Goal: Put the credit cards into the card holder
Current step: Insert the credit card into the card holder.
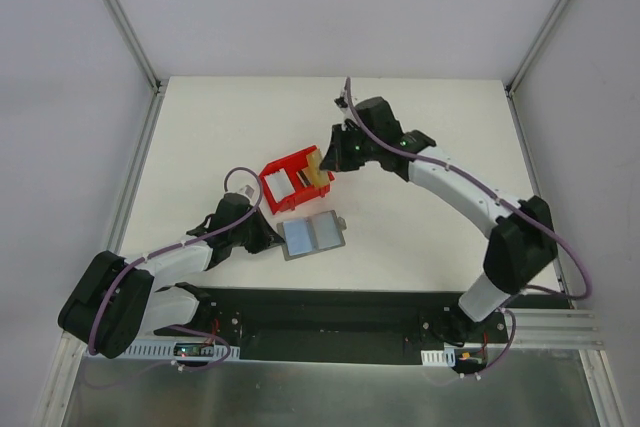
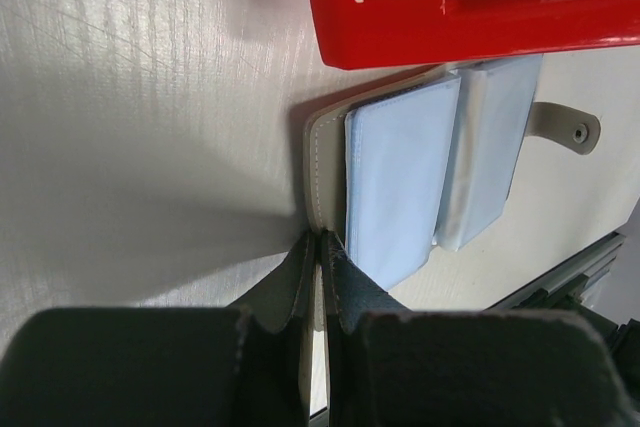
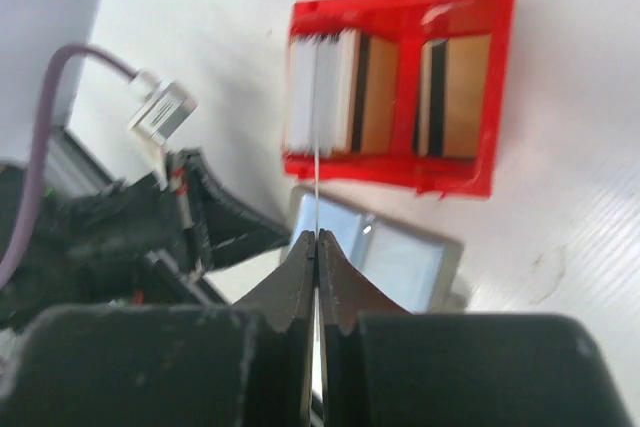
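The card holder (image 1: 315, 234) lies open in front of the red bin (image 1: 283, 175), its pale blue sleeves (image 2: 400, 177) facing up. My left gripper (image 2: 320, 239) is shut on the grey cover edge at the holder's left side (image 1: 275, 240). My right gripper (image 3: 316, 237) hovers over the bin's right end (image 1: 333, 162), shut on a thin gold credit card (image 3: 314, 147) seen edge-on, which reaches toward the bin (image 3: 503, 77). More credit cards, white and gold with dark stripes (image 3: 372, 92), stand upright in the bin's compartments.
The holder's strap with a snap (image 2: 570, 130) sticks out on its far side. The left arm's fingers (image 3: 225, 222) and purple cable (image 3: 60, 77) sit close beside the holder. A black base plate (image 1: 330, 312) runs along the near table edge.
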Robot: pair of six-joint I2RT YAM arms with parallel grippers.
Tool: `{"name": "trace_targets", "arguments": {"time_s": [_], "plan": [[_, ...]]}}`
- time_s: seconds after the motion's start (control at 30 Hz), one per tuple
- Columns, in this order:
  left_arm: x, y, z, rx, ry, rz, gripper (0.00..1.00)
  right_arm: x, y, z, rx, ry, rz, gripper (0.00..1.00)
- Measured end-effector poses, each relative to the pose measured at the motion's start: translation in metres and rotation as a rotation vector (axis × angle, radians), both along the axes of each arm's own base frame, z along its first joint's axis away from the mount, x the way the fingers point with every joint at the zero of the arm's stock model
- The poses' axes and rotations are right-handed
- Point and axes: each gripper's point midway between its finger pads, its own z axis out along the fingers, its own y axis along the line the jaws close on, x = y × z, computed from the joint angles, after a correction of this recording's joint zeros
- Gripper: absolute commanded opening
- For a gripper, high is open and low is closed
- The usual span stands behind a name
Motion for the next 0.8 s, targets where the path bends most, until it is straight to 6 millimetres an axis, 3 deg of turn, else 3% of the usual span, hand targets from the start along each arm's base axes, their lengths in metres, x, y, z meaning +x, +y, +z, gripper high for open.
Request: {"name": "trace_targets", "arguments": {"time_s": [0.07,0.13,0.33,0.4,0.5,0.8], "plan": [[0.0,0.0,0.0,0.001,-0.004,-0.007,0.0,-0.022,-0.007,0.003,0.06,0.014,0.004,0.0],[-0.001,0.0,0.0,0.002,-0.008,-0.012,0.0,-0.042,-0.011,-0.007,0.094,0.047,0.009,0.0],[-0.002,0.0,-0.001,0.003,-0.024,-0.029,0.0,-0.098,-0.015,-0.092,0.087,0.266,0.007,0.01],[-0.002,0.0,-0.001,0.003,-0.025,-0.03,0.0,-0.107,-0.013,-0.114,0.076,0.323,0.002,0.0],[-0.003,0.0,-0.002,0.0,-0.025,-0.032,0.0,-0.108,-0.007,-0.127,0.086,0.355,-0.002,0.0],[-0.003,0.0,-0.001,-0.007,-0.024,-0.032,0.0,-0.096,0.006,-0.138,0.133,0.34,-0.011,0.0]]}}
